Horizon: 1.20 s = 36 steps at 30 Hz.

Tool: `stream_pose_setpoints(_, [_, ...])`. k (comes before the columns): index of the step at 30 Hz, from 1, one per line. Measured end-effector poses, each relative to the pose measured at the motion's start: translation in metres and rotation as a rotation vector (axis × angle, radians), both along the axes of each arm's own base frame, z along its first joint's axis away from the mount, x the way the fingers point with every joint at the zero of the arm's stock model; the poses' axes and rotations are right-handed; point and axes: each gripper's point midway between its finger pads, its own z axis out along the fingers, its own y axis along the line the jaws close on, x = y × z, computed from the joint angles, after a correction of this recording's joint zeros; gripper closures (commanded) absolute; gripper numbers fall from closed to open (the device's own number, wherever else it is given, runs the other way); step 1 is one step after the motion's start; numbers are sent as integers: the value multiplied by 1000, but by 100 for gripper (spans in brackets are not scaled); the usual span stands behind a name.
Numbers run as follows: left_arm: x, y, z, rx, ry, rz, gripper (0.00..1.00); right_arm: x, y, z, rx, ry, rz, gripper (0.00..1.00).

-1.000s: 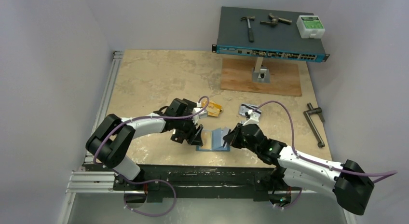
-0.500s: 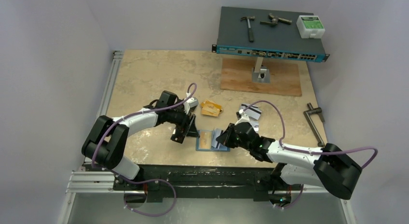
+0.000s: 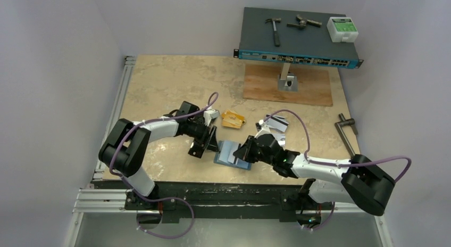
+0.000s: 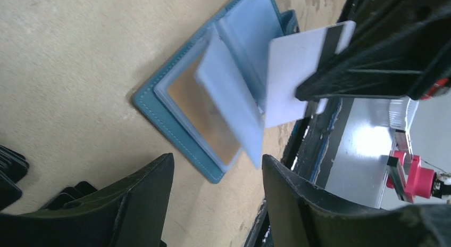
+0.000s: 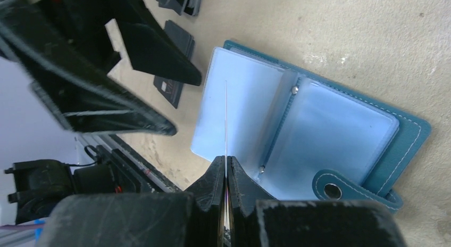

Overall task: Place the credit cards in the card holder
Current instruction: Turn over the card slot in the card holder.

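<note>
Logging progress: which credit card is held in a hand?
The black-striped silver-white card, pinched in the right hand over the card holder; the orange-gold stack lies on the table.

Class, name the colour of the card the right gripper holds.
White card with a dark edge stripe; clearest in left wrist view.
</note>
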Motion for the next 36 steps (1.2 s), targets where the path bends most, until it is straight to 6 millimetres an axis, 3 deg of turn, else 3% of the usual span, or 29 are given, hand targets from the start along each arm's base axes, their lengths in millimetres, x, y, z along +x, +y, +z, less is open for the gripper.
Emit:
stream_pose_setpoints(6, [8, -9, -8, 81, -22, 15, 41, -3, -4, 13, 41, -22, -8, 100])
stream_pose_setpoints(12, [5, -24, -7, 104, -29, -8, 37, -5, -7, -5, 9, 13, -11, 100])
stream_pose_setpoints(20, [3, -19, -11, 125, 10, 8, 38, -4, -1, -22, -8, 40, -2, 100])
stream_pose_setpoints(29, [20, 0, -12, 166, 42, 112, 41, -3, 4, -17, 23, 27, 8, 100])
stream_pose_setpoints(36, [24, -3, -1, 139, 26, 131, 43, -3, 4, -18, 23, 27, 8, 100])
